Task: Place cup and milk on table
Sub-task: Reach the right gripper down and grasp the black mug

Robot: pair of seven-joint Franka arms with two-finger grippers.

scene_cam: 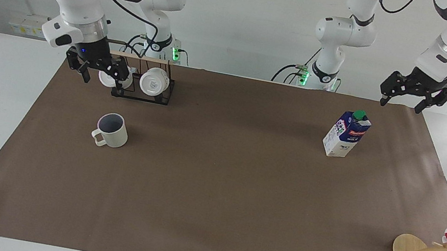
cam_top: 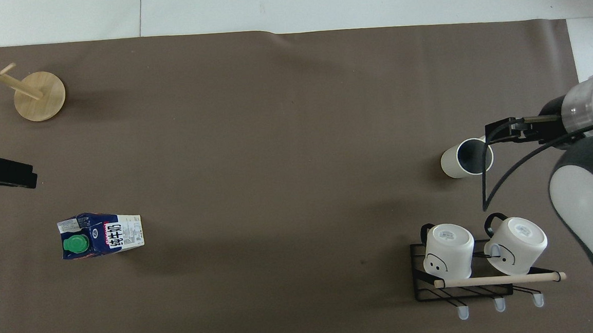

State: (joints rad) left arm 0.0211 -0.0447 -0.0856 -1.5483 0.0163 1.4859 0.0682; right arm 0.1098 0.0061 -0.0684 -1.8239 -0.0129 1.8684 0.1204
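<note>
Bring your right end effector (scene_cam: 97, 70), its fingers apart, straight down onto the speckled mug (scene_cam: 111, 130) just below it, and grip its rim.

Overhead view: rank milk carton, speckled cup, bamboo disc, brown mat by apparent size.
1. brown mat
2. milk carton
3. and 4. speckled cup and bamboo disc: look alike, and an arm's cable crosses the cup, so unranked.

We hold the right gripper (scene_cam: 97, 70) raised, wrist angled downward, fingers apart and empty. We hold the left gripper (scene_cam: 415, 96) raised at the left arm's end, fingers pointing down, spread apart and empty; that arm waits.
</note>
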